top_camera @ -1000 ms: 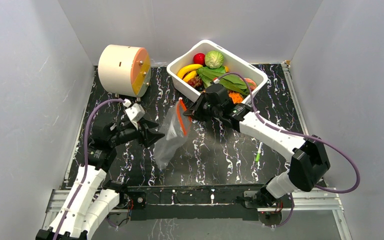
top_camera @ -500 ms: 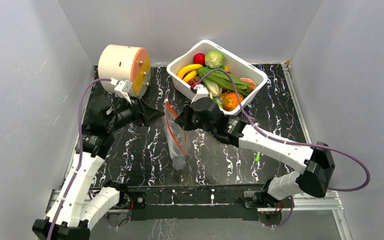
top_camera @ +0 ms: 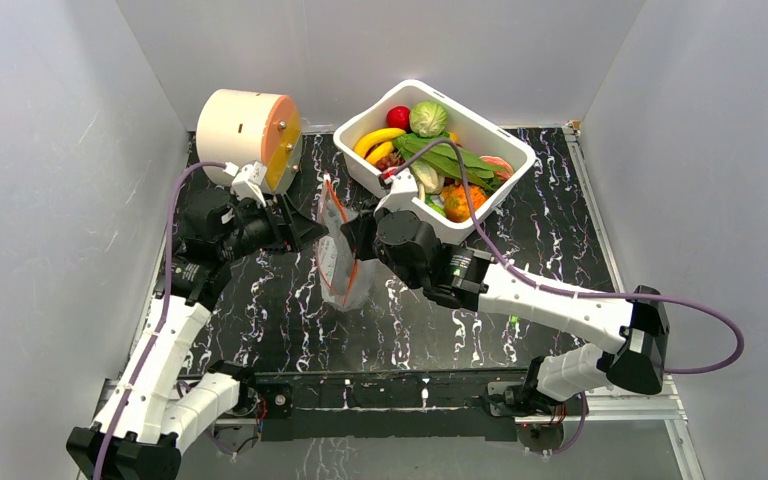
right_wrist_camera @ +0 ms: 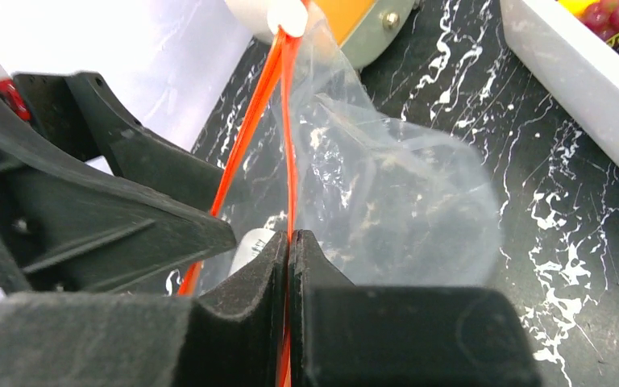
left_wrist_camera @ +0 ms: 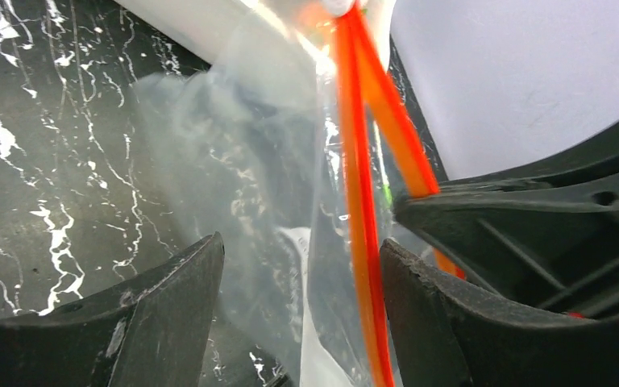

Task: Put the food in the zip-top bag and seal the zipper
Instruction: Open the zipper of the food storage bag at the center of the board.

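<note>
The clear zip-top bag (top_camera: 345, 275) hangs upright over the middle of the table, its orange-red zipper (right_wrist_camera: 288, 145) running up from my right gripper (right_wrist_camera: 290, 239). That gripper (top_camera: 357, 235) is shut on one lip of the zipper. My left gripper (top_camera: 310, 232) stands open on the bag's other side. In its wrist view the zipper (left_wrist_camera: 360, 201) and the clear film pass between its two fingers (left_wrist_camera: 177, 298), close to the right one. The food lies in the white tub (top_camera: 355, 165): a banana (top_camera: 378, 137), a green cabbage (top_camera: 428, 118), a red ball (top_camera: 398, 117), leafy greens (top_camera: 455, 160) and an orange piece (top_camera: 457, 200).
A cream cylinder with an orange face (top_camera: 248, 140) lies on its side at the back left, just behind my left arm. A small green scrap (top_camera: 516, 308) lies on the black marbled mat at the right. Grey walls close in three sides.
My right gripper has lifted the bag higher, and it now hangs upright. My left gripper's jaws have widened; it swung back beside the cylinder and now straddles the bag's mouth.
</note>
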